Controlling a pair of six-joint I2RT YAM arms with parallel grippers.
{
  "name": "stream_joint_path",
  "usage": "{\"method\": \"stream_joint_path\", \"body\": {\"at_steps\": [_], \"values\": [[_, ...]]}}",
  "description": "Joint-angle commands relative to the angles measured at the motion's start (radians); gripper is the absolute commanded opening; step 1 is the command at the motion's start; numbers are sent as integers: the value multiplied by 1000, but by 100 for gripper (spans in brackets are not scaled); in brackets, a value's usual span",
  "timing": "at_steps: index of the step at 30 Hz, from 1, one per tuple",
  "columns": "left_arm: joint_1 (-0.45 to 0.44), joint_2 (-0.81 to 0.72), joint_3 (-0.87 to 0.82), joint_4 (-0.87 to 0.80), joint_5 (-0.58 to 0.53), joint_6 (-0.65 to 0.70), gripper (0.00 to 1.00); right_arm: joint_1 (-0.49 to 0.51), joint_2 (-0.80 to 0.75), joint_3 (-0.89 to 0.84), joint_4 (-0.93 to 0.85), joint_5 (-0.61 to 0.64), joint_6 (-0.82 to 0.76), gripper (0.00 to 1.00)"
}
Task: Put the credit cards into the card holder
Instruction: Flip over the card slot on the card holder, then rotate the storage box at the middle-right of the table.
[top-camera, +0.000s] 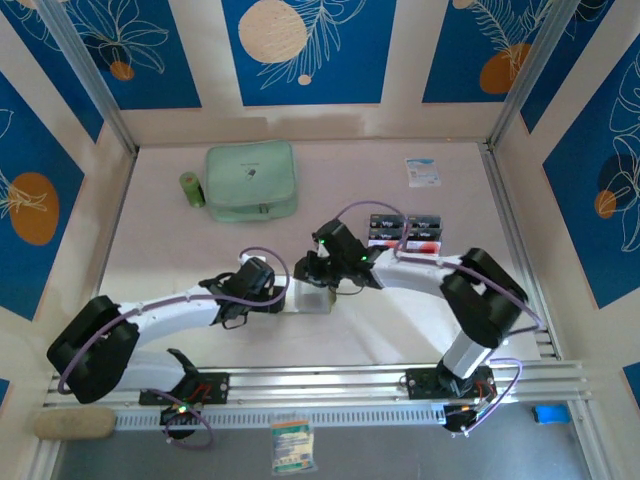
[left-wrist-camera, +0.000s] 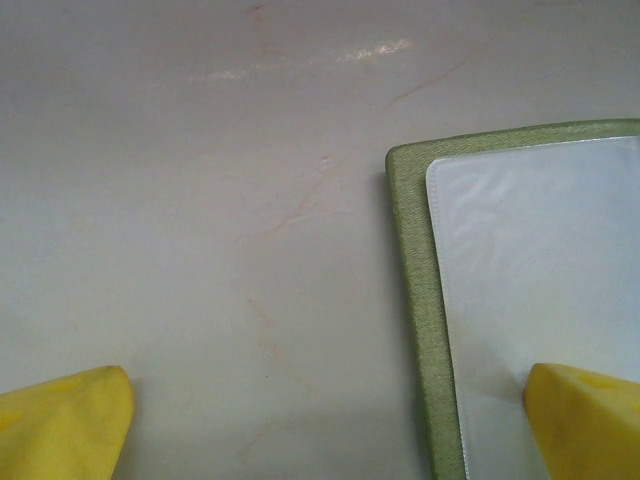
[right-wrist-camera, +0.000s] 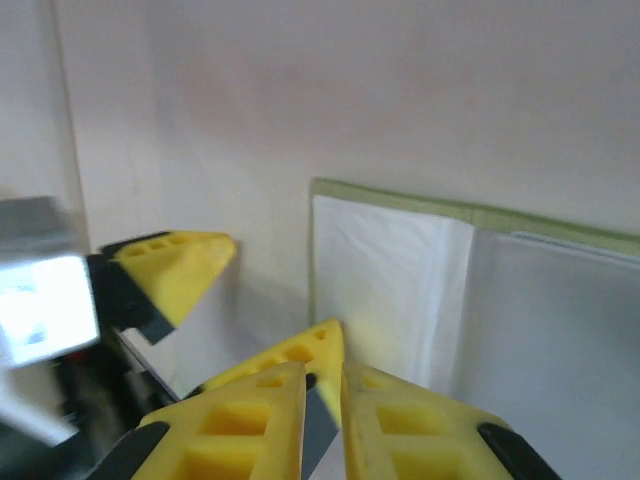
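Centrally, olive fabric card holder (left-wrist-camera: 418, 330), glossy pale pockets (left-wrist-camera: 540, 260), left gripper (left-wrist-camera: 330, 405) spread, right gripper (right-wrist-camera: 322, 372) almost pressed together

Far beyond the jaws, a cream back wall (top-camera: 305, 120) set with blue panels (top-camera: 305, 45), white line-drawn leaves and pale or orange discs on them. Same blue-and-cream panelling on the left wall (top-camera: 40, 180) and the right wall (top-camera: 600, 170), well out to either side of the jaws. Slanting metal at the far corners: a left post (top-camera: 90, 80) and a right post (top-camera: 535, 65). Under the jaws, a pale, faintly pinkish table (top-camera: 160, 250), thin reddish veins across it in the left wrist view. Soft streak of glare (left-wrist-camera: 370, 48) ahead of the left jaws. Behind the jaws, along the near edge, a ribbed aluminium rail (top-camera: 330, 380), then a grey strip (top-camera: 400, 450).
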Motion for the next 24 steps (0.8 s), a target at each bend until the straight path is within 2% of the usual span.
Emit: {"method": "stream_joint_path", "body": {"at_steps": [1,8,14,24], "values": [[11,2,-14,11,-13,-4,100,-52,-72,-22,-164,56,-109,19],[11,-7,-8,10,-17,6,100,-155,-177,-120,-316,171,-232,19],[12,4,-7,15,-3,18,100,-233,-215,-195,-307,176,-252,19],[13,12,-2,19,-1,33,100,-287,-166,-200,-277,194,-277,18]]}}
